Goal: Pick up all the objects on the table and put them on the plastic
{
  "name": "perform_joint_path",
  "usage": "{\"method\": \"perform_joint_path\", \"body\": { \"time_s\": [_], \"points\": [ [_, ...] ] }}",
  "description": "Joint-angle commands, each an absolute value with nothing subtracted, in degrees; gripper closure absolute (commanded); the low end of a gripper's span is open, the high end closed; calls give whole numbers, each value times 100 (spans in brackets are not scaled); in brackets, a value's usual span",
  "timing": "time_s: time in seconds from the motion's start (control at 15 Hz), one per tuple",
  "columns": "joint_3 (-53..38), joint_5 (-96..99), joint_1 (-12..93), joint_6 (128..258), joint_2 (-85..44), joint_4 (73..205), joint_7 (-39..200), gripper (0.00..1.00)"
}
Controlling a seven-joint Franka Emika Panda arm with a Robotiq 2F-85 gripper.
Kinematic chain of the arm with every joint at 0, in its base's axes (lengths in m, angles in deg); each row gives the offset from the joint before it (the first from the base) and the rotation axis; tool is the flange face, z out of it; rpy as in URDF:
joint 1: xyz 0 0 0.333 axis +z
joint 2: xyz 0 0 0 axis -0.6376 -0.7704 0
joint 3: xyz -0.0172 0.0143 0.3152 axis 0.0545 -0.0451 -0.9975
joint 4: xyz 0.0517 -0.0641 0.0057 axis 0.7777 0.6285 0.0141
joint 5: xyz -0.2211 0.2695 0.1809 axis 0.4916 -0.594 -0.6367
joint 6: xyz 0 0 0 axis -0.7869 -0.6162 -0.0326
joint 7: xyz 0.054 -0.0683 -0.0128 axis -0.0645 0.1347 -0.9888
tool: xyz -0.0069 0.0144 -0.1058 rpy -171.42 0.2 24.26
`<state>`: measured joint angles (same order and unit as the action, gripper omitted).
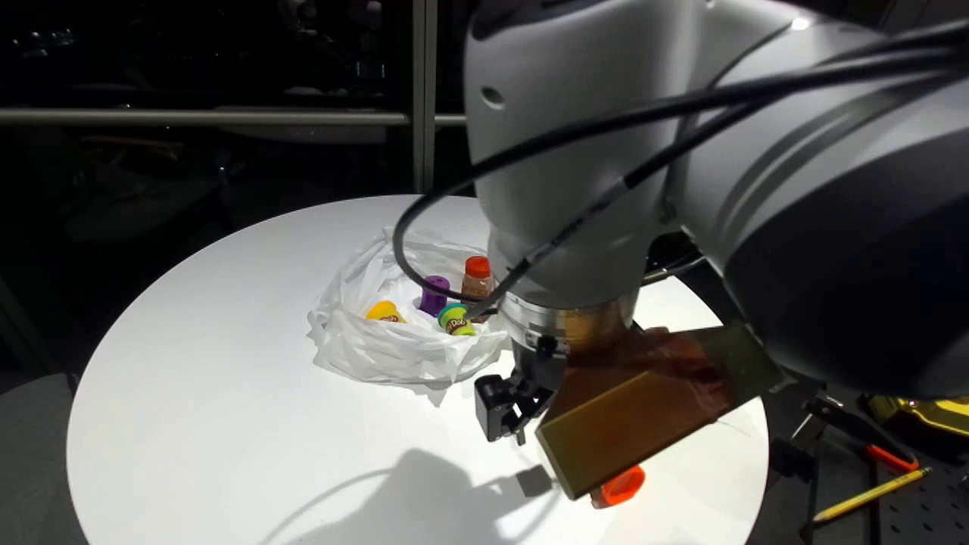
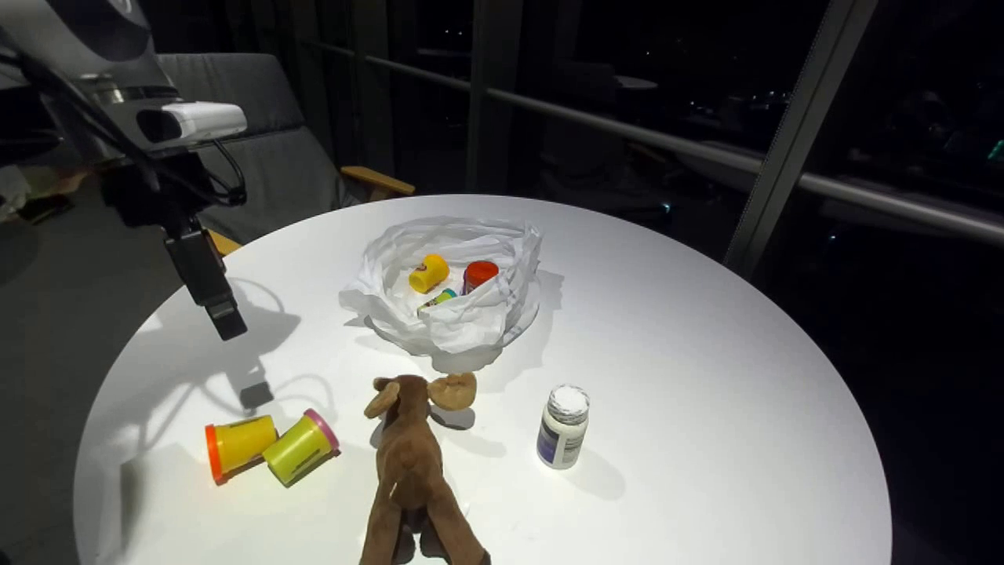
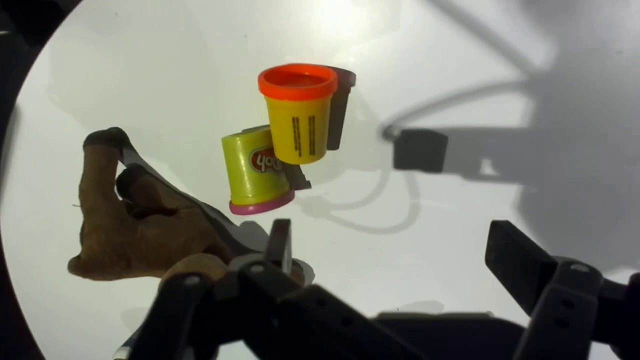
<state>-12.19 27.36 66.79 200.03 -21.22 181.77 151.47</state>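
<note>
Round white counter (image 2: 706, 377), clock read in an exterior view. Nearest, at 6: brown plush moose (image 2: 412, 457), head toward 12, legs toward 6. Near 8: orange-lidded yellow tub (image 2: 247, 442) and pink-rimmed lime Play-Doh tub (image 2: 296, 453), both on their sides, touching or just beside each other. Between 4 and 5: white pill bottle (image 2: 562, 431), upright. Over the 9 side, above the surface: end effector (image 3: 392, 245), fingers spread wide apart in the wrist view. Farther, toward 12: crumpled white plastic bag (image 2: 369, 294) on the counter, rim raised, with all-yellow tub (image 2: 429, 274), teal-lidded green Play-Doh tub (image 1: 456, 322), purple tub (image 1: 433, 303) and red-capped jar (image 1: 477, 281) inside. Yellow one tipped over, green one tilted. Farthest, beyond the counter near 11: grey armchair (image 2: 286, 157), wooden armrest (image 2: 380, 180).
</note>
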Motion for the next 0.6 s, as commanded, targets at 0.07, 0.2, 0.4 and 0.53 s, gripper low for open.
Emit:
{"method": "perform_joint_path", "body": {
  "time_s": [0.07,0.2,0.4,0.53],
  "points": [
    [-1273,2764,6080,21280,-2319,18832,14655,0],
    [-1199,2705,5974,21635,-2558,18915,14399,0],
    [-1260,2371,5826,22043,-2928,18880,13744,0],
    [-1309,2070,5811,22183,-3085,18859,13295,0]
  ]
}}
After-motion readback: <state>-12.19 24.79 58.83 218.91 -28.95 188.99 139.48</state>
